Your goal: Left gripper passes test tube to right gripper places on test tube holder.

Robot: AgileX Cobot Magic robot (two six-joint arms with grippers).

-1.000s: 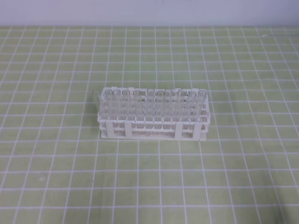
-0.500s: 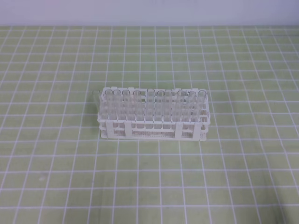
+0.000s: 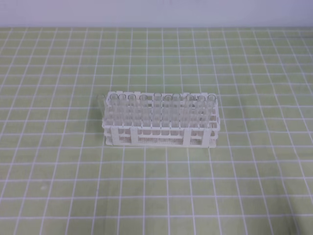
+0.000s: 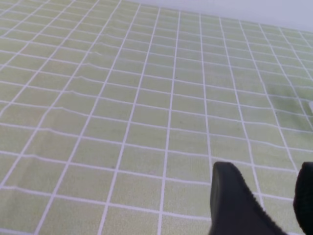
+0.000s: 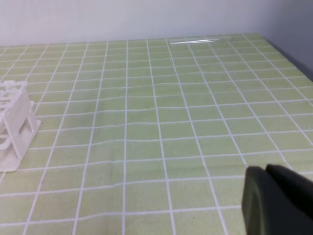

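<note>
The white test tube holder sits about mid-table on the green checked cloth, long side facing the near edge, and it's packed with clear test tubes standing upright in their holes. One tube seems to lean just off the holder's left end, though it's so faint I can't be sure.

Neither arm shows in the overhead view. From the left wrist, the left gripper hangs over bare cloth, its two black fingers parted with a clear gap and nothing between them. From the right wrist, the right gripper is pinched together, fingers meeting, empty, low over the cloth. The holder lies well off to its left, near the left edge of that view.
</note>
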